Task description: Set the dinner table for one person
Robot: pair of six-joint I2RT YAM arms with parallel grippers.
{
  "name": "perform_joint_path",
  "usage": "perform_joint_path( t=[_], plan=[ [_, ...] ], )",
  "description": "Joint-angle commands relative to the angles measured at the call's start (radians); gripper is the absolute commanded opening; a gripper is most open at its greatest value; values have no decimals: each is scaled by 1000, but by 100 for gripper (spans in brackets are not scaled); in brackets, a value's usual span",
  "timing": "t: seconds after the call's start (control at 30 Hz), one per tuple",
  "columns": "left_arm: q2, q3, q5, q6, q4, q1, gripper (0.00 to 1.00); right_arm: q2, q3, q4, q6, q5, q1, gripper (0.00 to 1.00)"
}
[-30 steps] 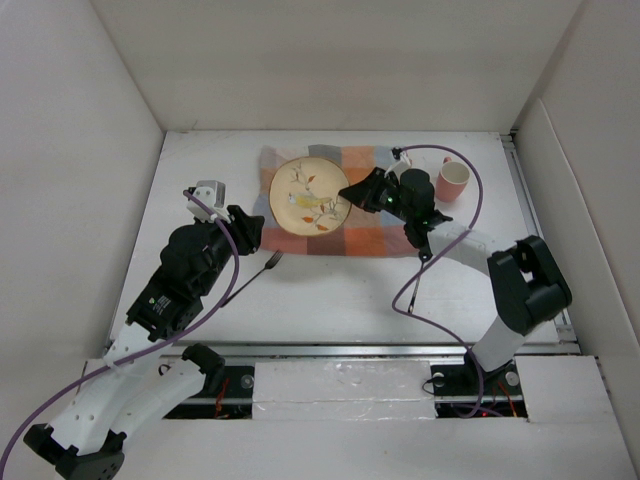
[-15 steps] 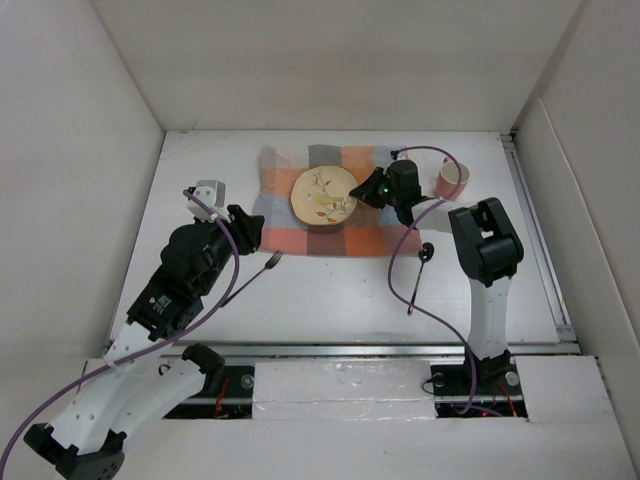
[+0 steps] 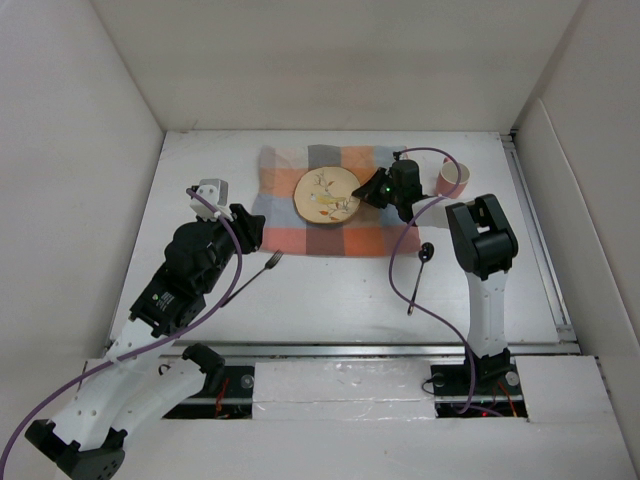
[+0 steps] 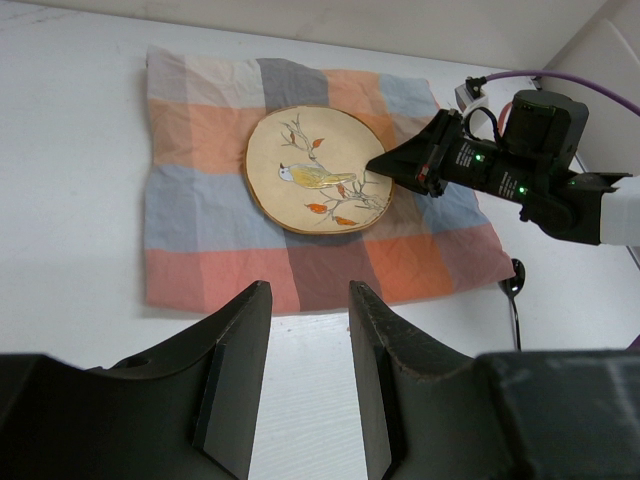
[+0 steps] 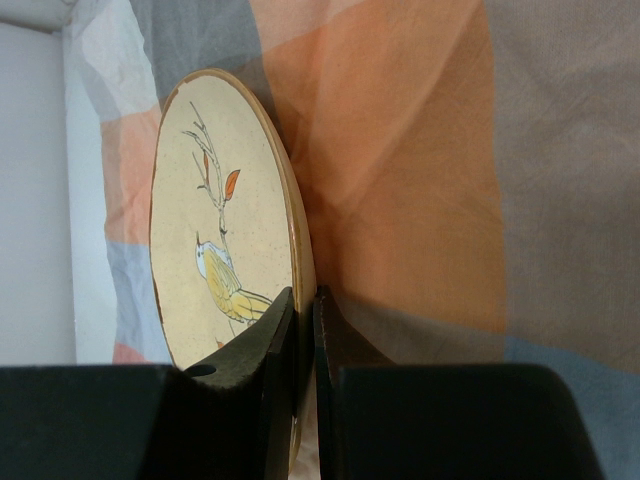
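On the dinner table (image 3: 330, 295) spread before both arms, the left gripper (image 4: 308, 295) holds its jaws apart and empty near one fork (image 3: 268, 264), one plate (image 3: 327, 194), looking smaller and lower than a second ago, hangs over one checked cloth (image 3: 290, 226), pinched at its rim by the right gripper (image 5: 303, 296), then one spoon (image 3: 426, 253) and one cup (image 3: 452, 179).

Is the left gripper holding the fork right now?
No: the left gripper is open and empty, and the fork lies on the table beside that arm.
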Motion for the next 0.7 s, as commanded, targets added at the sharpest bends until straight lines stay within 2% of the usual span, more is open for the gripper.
perform_joint_path(
  t=[0.0, 0.1, 0.2, 0.27, 0.4, 0.47, 0.6, 0.67],
  plan=[
    [1, -5, -14, 5, 38, -2, 34, -1, 65, 126, 16, -48, -4, 0],
    [6, -4, -14, 5, 36, -2, 34, -5, 55, 131, 23, -46, -4, 2],
    [10, -5, -12, 5, 38, -2, 34, -19, 35, 141, 29, -40, -4, 16],
    [24, -4, -17, 6, 35, -2, 34, -40, 21, 134, 23, -39, -4, 37],
    [44, 4, -48, 3, 26, -2, 34, -79, 21, 76, -26, -14, -4, 51],
    [58, 5, -75, 3, 13, -2, 33, -123, 18, 24, -78, 10, -4, 53],
    [85, 9, -126, 11, -5, -2, 24, -223, -14, -38, -161, 90, -4, 57],
    [107, 12, -137, 25, -19, -2, 14, -269, -45, -65, -205, 121, -4, 60]
  ],
)
